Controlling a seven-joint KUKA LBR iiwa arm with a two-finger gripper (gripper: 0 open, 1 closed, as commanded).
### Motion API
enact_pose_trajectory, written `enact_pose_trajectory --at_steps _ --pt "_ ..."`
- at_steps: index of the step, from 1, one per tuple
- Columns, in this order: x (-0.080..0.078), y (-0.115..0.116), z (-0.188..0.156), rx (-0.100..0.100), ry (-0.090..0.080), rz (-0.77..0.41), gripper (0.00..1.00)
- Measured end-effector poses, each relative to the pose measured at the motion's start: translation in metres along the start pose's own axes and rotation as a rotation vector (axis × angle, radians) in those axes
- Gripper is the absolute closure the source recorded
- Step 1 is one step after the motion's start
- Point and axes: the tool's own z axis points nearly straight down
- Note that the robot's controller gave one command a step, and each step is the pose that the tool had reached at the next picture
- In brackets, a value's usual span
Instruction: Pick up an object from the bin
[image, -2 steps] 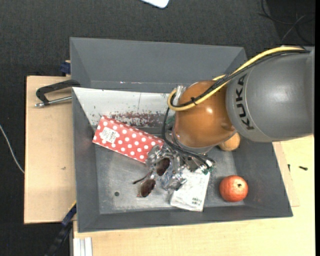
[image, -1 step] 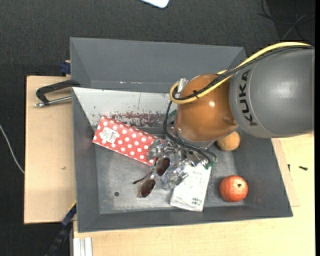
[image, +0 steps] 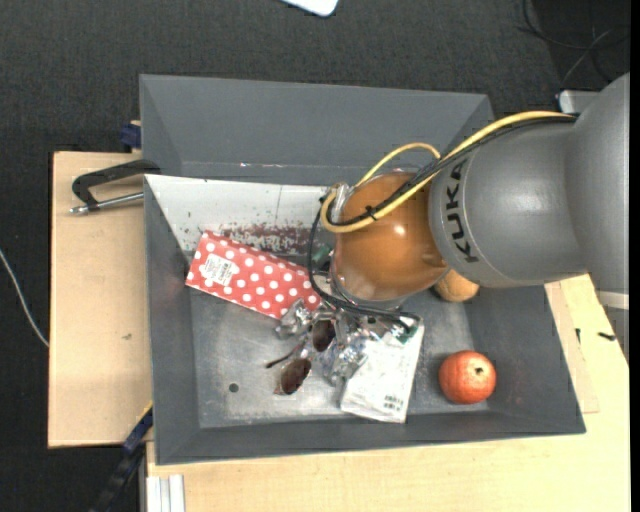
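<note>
My gripper (image: 323, 335) is low in the middle of the bin, under the orange cover, and stands open. Its two silvery fingertips (image: 296, 319) sit on either side of a pair of dark brown sunglasses (image: 293, 376). The upper lens of the sunglasses lies between them and the lower lens sticks out toward the front left. A red box with white dots (image: 248, 275) lies just left of the gripper, touching it or nearly so. A white printed packet (image: 385, 378) lies just to the right, its top edge under the gripper.
A red apple (image: 467, 377) sits at the front right of the bin. A tan rounded thing (image: 460, 288) peeks out from under the arm at the right. Bare floor lies at the front left.
</note>
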Motion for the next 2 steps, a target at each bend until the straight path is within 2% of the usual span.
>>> enact_pose_trajectory --at_steps 1,2 --pt "0.0016 0.0002 -0.0040 0.002 0.003 -0.065 1.00" --pt "0.0016 0.0003 -0.0041 0.002 0.003 -0.077 1.00"
